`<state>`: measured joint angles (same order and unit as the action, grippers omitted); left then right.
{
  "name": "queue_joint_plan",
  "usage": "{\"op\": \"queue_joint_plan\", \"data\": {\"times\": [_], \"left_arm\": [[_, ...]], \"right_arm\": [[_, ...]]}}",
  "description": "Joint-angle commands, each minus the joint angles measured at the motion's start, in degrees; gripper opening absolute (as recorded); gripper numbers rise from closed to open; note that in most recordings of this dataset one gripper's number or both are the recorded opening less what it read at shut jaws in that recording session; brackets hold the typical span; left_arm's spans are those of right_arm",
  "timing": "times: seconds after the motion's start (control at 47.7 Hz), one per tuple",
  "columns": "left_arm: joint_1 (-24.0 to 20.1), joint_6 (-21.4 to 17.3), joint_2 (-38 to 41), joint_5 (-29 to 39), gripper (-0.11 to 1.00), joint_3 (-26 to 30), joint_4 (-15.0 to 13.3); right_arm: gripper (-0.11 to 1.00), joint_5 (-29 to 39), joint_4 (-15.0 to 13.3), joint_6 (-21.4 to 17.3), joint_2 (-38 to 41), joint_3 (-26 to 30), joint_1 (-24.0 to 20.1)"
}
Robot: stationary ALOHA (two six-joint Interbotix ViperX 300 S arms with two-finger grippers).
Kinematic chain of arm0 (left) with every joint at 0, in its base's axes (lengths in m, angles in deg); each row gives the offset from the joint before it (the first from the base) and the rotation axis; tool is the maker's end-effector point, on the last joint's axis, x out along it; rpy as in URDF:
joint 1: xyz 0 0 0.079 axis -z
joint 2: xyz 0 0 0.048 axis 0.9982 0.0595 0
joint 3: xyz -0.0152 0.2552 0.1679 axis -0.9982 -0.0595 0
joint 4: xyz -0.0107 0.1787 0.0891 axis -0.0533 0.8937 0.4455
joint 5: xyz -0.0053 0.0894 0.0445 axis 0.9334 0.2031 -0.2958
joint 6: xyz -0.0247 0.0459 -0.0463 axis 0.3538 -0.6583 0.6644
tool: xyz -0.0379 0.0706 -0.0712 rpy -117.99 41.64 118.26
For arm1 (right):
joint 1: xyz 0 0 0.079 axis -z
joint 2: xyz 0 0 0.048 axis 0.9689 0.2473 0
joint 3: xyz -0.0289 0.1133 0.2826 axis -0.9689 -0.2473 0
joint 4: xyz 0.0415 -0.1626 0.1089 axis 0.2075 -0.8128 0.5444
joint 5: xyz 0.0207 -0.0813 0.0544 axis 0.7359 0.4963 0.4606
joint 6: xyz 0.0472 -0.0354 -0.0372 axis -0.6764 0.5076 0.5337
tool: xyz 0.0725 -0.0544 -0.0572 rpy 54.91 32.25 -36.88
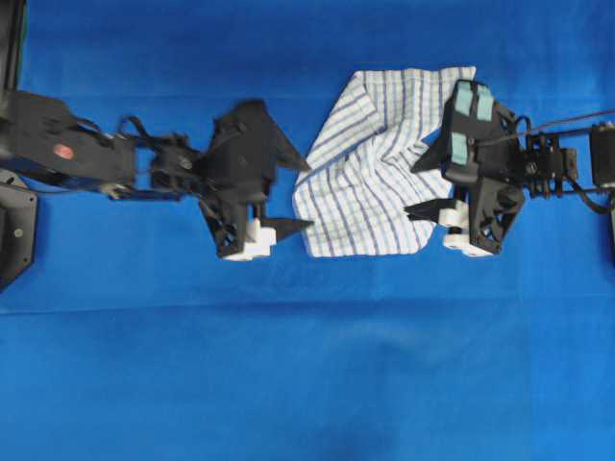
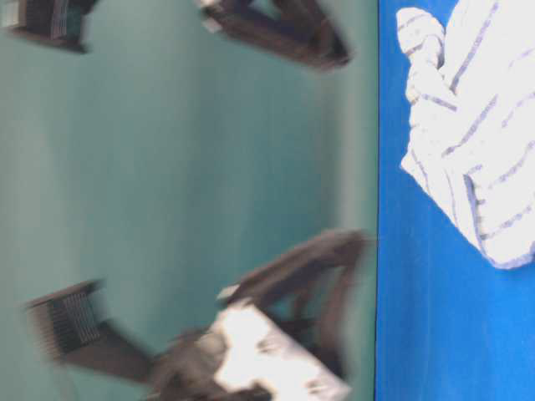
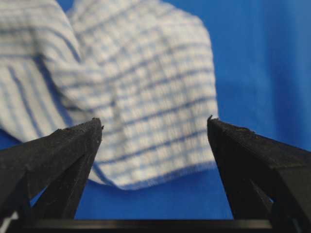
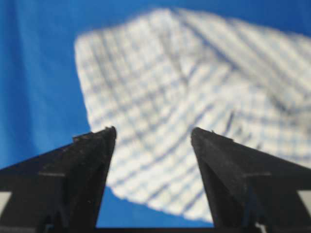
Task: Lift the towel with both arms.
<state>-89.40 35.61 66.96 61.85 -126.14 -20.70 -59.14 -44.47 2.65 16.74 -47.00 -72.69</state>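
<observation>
A white towel with blue checks (image 1: 365, 173) lies crumpled on the blue table cloth (image 1: 288, 365). My left gripper (image 1: 308, 196) is open, and its black wedge fingers stand just at the towel's left edge. In the left wrist view the towel (image 3: 146, 87) lies ahead between the open fingers of the left gripper (image 3: 154, 127). My right gripper (image 1: 411, 188) is open, with its tips over the towel's right edge. In the right wrist view the towel (image 4: 194, 97) fills the gap of the right gripper (image 4: 153, 133). Neither gripper holds anything.
The blue cloth covers the whole table. The table-level view is turned on its side and blurred; it shows the towel (image 2: 476, 125) at the upper right and blurred black arm parts (image 2: 284, 334) against a green wall.
</observation>
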Motion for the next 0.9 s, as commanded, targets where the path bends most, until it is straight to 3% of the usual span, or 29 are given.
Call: {"op": "queue_joint_plan", "data": {"times": [0.0,0.336,0.587,0.881], "left_arm": [[0.44,-0.09,2.99,-2.55,0.93,1.41,-0.09],[0.62,-0.09,14.33,-7.91,0.93,3.34,-0.09],[0.35,0.26,21.01,-10.37,0.93,5.10,-0.44],[0.26,0.97,21.80,-9.14,0.88,5.36,-0.44]], "right_arm": [[0.65,-3.08,0.09,-0.18,0.70,-2.46,0.44],[0.65,-12.83,0.00,-0.18,8.96,-8.53,3.25],[0.65,-13.71,0.09,-0.18,13.97,-8.44,3.87],[0.62,-14.50,-0.09,0.09,15.64,-8.00,3.87]]}}
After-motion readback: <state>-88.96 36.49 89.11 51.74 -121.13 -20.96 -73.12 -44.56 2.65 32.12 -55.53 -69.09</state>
